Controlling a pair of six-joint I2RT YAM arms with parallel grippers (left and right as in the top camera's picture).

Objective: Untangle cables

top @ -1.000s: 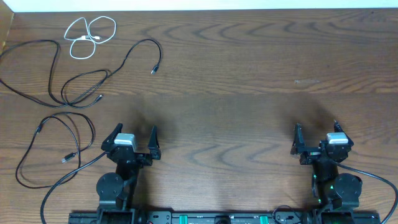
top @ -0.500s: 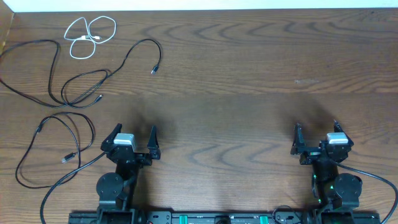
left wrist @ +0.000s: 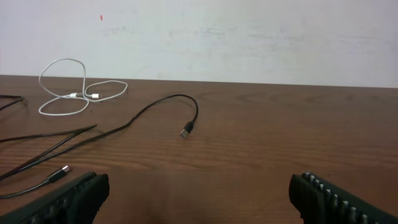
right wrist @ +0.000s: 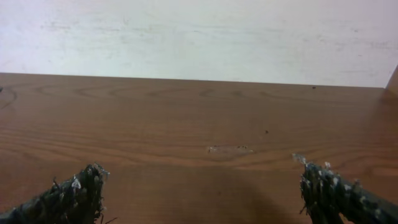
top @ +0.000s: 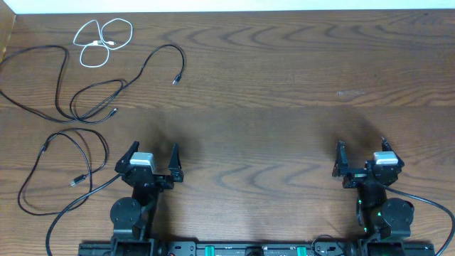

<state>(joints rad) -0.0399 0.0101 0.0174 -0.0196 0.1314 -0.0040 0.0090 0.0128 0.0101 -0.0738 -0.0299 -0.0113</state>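
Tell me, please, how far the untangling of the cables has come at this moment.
Done: the white cable lies by itself, apart from the black ones, though it loops over itself. In hand: nothing; the left gripper and the right gripper are open, empty and touch no cable. Left: the black cables cross one another on the left side, so most of the work seems to remain.

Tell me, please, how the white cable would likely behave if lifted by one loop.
The white cable lies in loose, overlapping loops, so it is probably floppy and would sag. It looks thin, so it is likely light. Lifting one loop may well drag the others along.
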